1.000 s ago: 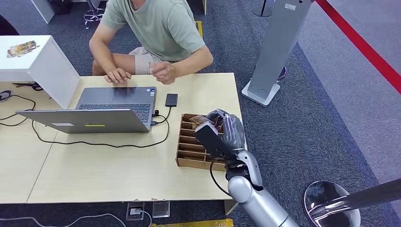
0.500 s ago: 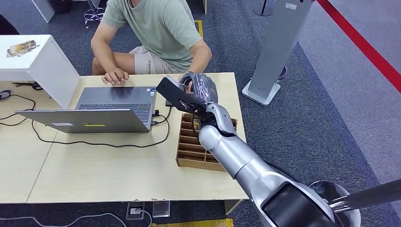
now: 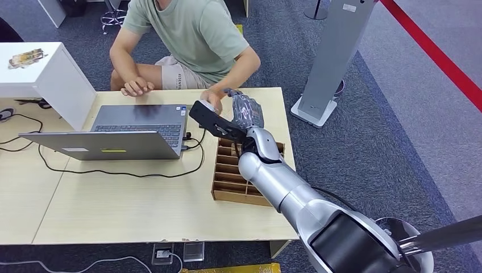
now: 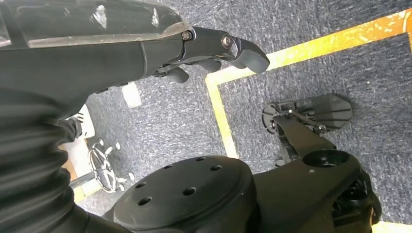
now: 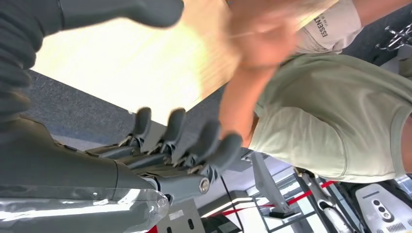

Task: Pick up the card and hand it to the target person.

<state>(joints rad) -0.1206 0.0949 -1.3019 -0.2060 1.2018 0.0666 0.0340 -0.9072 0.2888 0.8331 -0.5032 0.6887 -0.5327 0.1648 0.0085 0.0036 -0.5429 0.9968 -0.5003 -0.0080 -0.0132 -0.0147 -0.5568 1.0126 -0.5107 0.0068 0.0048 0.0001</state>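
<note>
Near the frame's upper centre, our right hand [image 3: 245,111] reaches out with fingers spread toward the person's hand [image 3: 212,99]. We cannot see the card; presumably light, stiff, best pinched by its edge.

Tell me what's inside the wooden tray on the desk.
The wooden tray shows rows of bare slots with no card visible in them. The right arm covers its far right part, so what lies there cannot be seen.
</note>
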